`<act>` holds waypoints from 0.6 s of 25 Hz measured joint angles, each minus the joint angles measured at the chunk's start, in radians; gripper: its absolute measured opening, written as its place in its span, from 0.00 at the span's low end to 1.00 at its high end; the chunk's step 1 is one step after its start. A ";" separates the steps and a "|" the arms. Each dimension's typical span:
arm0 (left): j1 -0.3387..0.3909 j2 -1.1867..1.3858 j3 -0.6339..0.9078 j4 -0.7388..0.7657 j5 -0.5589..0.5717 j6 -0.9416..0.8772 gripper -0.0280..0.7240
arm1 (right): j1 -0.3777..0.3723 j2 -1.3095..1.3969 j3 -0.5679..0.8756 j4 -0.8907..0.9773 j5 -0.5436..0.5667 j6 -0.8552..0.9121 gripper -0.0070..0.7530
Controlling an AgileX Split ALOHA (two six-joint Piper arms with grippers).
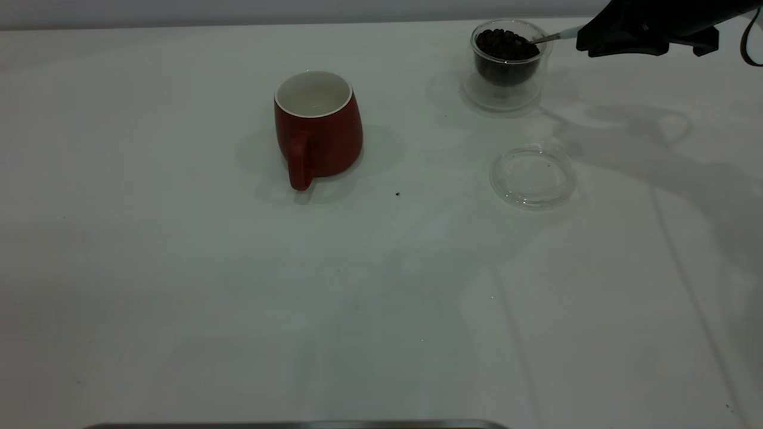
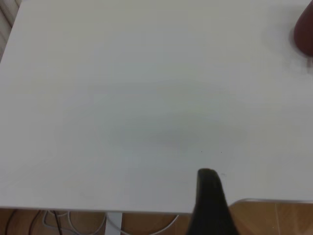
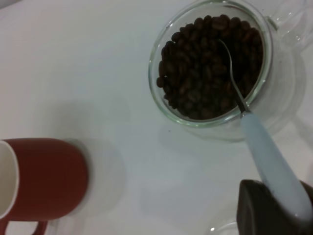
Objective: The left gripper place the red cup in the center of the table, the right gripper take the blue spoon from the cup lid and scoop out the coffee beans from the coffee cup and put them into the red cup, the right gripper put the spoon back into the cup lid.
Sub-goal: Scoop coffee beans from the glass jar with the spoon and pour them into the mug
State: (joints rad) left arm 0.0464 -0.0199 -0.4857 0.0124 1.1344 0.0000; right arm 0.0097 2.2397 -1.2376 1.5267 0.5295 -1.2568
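The red cup (image 1: 318,128) stands upright on the white table (image 1: 179,286), left of middle, handle toward the camera, its white inside bare. At the far right the clear coffee cup (image 1: 506,62) holds a heap of coffee beans (image 3: 205,68). My right gripper (image 3: 288,205) is shut on the pale handle of the blue spoon (image 3: 269,156), whose metal bowl is dug into the beans. The cup lid (image 1: 532,176) lies with nothing in it, in front of the coffee cup. My left gripper (image 2: 211,196) hangs over the table's near edge, far from the red cup (image 2: 305,32).
A thin metal strip (image 1: 298,425) runs along the table's front edge. Cables (image 2: 58,223) hang below the table edge in the left wrist view. A dark speck (image 1: 397,193) lies between the red cup and the lid.
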 joint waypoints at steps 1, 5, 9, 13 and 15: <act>0.000 0.000 0.000 0.000 0.000 0.000 0.82 | 0.000 0.000 0.000 0.000 0.005 0.006 0.14; 0.000 0.000 0.000 0.000 0.000 0.006 0.82 | 0.000 0.000 0.000 0.001 0.013 0.038 0.14; 0.000 0.000 0.000 0.000 0.000 0.007 0.82 | 0.000 0.000 0.000 0.001 0.020 0.069 0.14; 0.000 0.000 0.000 0.000 0.000 0.006 0.82 | -0.007 0.000 0.000 0.001 0.039 0.101 0.14; 0.000 0.000 0.000 0.000 0.000 0.006 0.82 | -0.017 0.000 0.000 0.003 0.054 0.106 0.14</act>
State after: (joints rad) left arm 0.0464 -0.0199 -0.4857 0.0124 1.1344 0.0065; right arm -0.0074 2.2397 -1.2376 1.5299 0.5832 -1.1511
